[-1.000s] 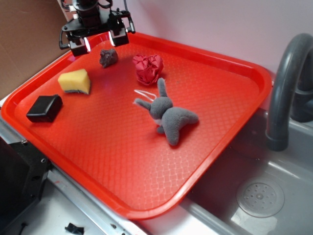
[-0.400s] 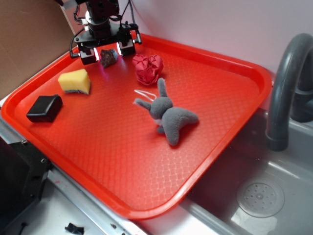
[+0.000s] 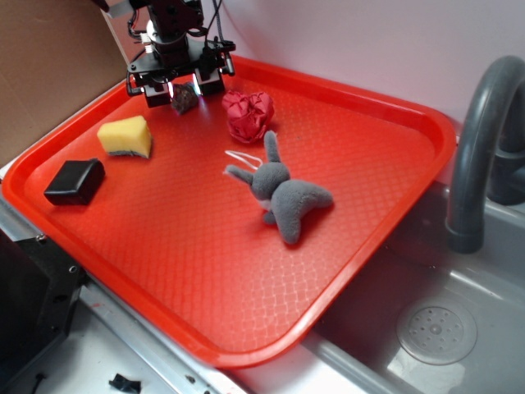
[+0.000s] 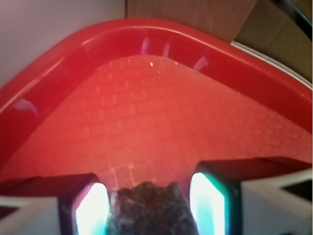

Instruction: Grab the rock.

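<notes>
The rock (image 3: 184, 99), a small lumpy brown-grey stone, lies at the far left corner of the red tray (image 3: 373, 92). My gripper (image 3: 182, 90) is lowered over it with one finger on each side, jaws open. In the wrist view the rock (image 4: 149, 213) sits between the two lit pads (image 4: 91, 209) at the bottom edge. It is close against the left pad, with a narrow gap to the right one. The tray's far corner rim (image 4: 146, 29) is ahead.
On the tray are a yellow sponge wedge (image 3: 125, 136), a glossy black block (image 3: 75, 181), a red wrinkly ball (image 3: 248, 115) just right of the gripper, and a grey plush rabbit (image 3: 279, 195). A grey faucet (image 3: 476, 148) and sink drain (image 3: 436, 332) are at the right.
My gripper has moved right and down from beside the rock until its open fingers straddle it. The rock and other objects have not moved.
</notes>
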Controlling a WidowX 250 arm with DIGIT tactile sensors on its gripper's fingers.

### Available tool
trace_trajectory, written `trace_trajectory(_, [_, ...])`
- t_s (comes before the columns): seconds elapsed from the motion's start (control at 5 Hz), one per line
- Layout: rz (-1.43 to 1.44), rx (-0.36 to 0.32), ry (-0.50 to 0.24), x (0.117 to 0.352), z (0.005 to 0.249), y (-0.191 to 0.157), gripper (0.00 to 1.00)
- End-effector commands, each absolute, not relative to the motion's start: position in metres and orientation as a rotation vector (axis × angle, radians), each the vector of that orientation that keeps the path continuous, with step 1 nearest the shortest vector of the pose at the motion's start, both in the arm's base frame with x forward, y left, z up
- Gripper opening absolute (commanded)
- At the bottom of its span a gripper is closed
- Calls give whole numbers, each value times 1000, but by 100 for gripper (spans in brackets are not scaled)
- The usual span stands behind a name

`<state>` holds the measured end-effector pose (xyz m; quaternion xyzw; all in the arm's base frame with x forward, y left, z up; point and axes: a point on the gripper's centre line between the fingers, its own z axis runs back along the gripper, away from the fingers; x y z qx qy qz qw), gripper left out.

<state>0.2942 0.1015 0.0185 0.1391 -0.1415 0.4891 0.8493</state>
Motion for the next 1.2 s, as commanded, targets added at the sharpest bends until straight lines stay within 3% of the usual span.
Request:
trace_trajectory(0.0, [804,143,-200,289,135,76,0])
trace_trajectory(0.4, [531,5,-129,232,212,19,0])
trace_trajectory(0.6, [465,-52,-163,206,232,4,0])
trace_trajectory(1.0, [480,-34,-205,196,228,-2,0])
